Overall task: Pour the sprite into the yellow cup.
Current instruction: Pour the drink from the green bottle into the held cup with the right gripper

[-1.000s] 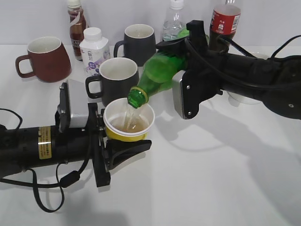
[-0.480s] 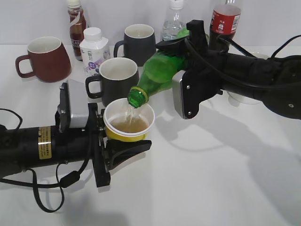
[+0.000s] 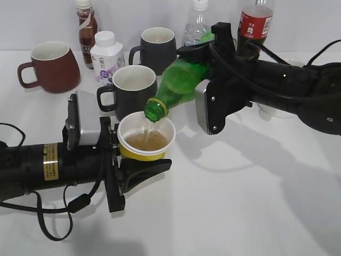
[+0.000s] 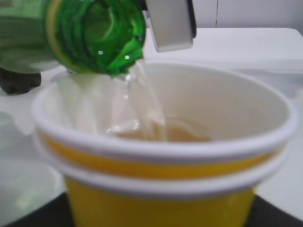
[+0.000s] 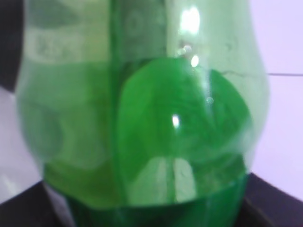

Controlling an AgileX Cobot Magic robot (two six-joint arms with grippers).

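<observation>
Lower left of the exterior view, the left gripper (image 3: 139,166) is clamped around the yellow cup (image 3: 146,140), black fingers (image 3: 146,169) hugging its base just below the yellow band. The left arm (image 3: 48,165) lies low and nearly level along the table (image 3: 229,213), reaching in from the left edge, with a cable looping beneath it.

The cup sits centre-left, upright, amber liquid pooled inside. In the left wrist view the cup (image 4: 161,161) fills the frame, and a thin clear stream drops from the bottle's green mouth at upper left into the liquid.

Just above, the sprite (image 3: 178,85) is tipped steeply, neck down and to the left, its mouth right over the cup's far rim. The right gripper (image 3: 213,53) is closed on the bottle's body, and the right arm (image 3: 287,88) stretches in from the right edge, wrist rolled over. In the right wrist view the sprite (image 5: 142,118) fills the whole frame, blurred.

Behind stand two dark mugs (image 3: 133,88), a white bottle (image 3: 106,58), a brown-red mug (image 3: 50,66) at upper left, and a cola bottle (image 3: 254,24) at the top.
</observation>
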